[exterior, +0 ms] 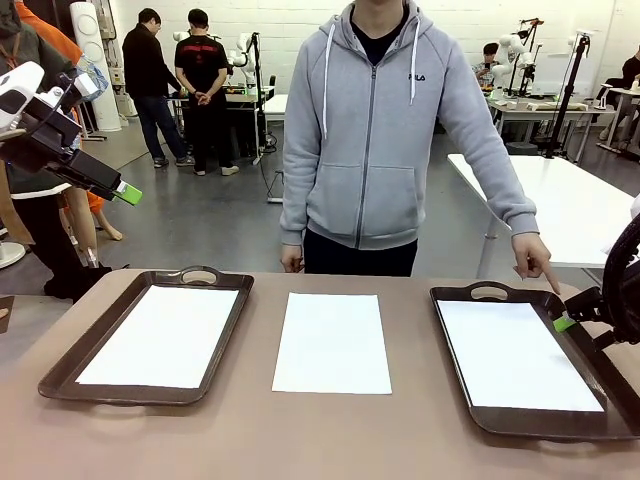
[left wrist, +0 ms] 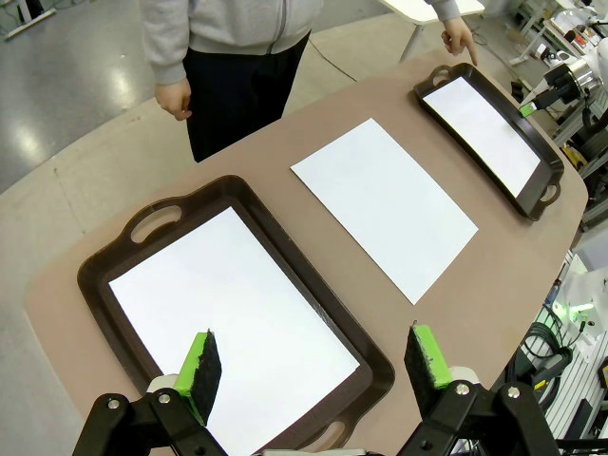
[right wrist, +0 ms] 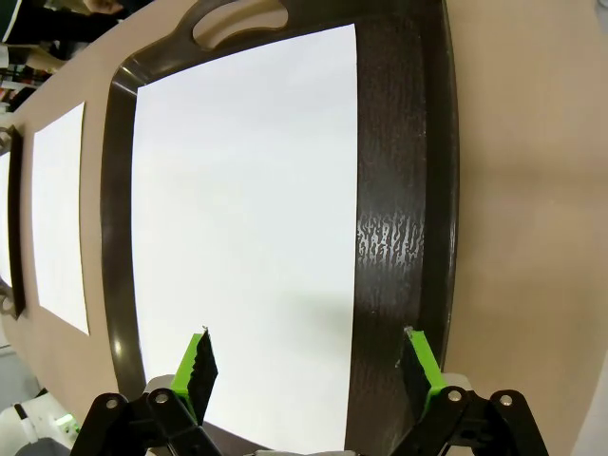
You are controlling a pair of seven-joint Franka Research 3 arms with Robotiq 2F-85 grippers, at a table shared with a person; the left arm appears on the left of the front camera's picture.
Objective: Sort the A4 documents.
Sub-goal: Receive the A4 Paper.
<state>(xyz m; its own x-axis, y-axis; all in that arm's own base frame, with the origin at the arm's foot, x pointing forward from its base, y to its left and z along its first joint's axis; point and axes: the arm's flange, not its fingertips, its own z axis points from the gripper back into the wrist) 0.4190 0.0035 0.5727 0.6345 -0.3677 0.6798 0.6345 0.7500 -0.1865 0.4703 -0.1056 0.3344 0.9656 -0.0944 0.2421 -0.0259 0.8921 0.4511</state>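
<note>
Three A4 documents show. One white sheet [exterior: 160,335] lies in the left tray [exterior: 232,310], one [exterior: 333,342] lies bare on the table between the trays, and one [exterior: 515,355] lies in the right tray [exterior: 452,330]. My left gripper [exterior: 122,191] hangs open high above the table's left end; in its wrist view the gripper [left wrist: 313,361] looks down on the left tray's sheet [left wrist: 228,313] and the middle sheet [left wrist: 385,204]. My right gripper [exterior: 566,321] stands open over the right tray's far right rim, straddling sheet [right wrist: 247,218] and rim [right wrist: 394,190].
A person in a grey hoodie stands at the far side, one hand [exterior: 535,262] pointing down at the right tray's far right corner, the other hand [exterior: 291,260] hanging near the table edge. The brown table [exterior: 330,430] is bare along its front.
</note>
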